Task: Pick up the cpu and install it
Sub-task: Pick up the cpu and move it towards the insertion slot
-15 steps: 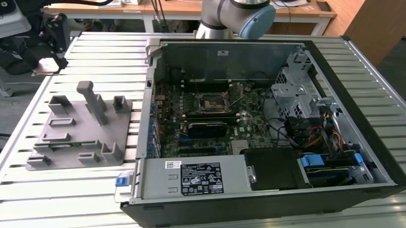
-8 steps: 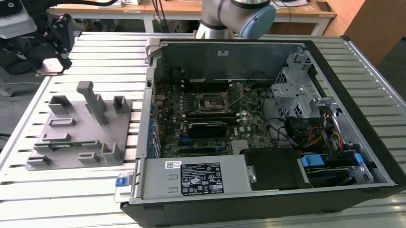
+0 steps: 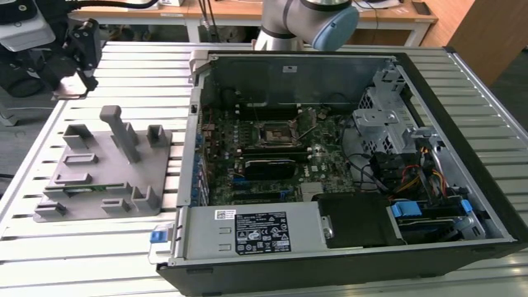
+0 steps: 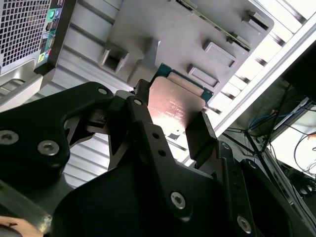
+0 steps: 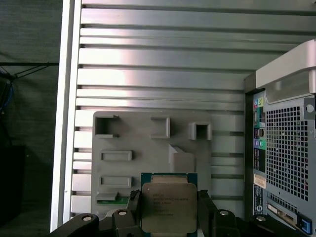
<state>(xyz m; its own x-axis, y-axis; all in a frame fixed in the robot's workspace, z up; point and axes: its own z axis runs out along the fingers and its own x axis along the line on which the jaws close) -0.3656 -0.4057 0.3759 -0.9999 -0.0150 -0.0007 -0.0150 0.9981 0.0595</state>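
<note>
the pincer [image 5: 168, 217] is closed on the cpu [image 5: 168, 203], one black finger [image 5: 132, 210] pressed on each of two opposite edges. in the first wrist view the chip's silver lid faces the camera, with a thin green rim around it. in the second wrist view the pincer [image 4: 173, 126] shows the cpu [image 4: 178, 101] from an angle, its flat face catching a pinkish glare. the chip hangs clear above the grey moulded tray [image 5: 148, 148], which lies on the slatted metal table [image 5: 163, 64] just beside the open computer case [image 3: 330, 154]. in the exterior view the tray [image 3: 107, 167] sits at the exterior view's left of the case. inside the case, the black square socket [image 3: 274, 132] sits on the motherboard.
</note>
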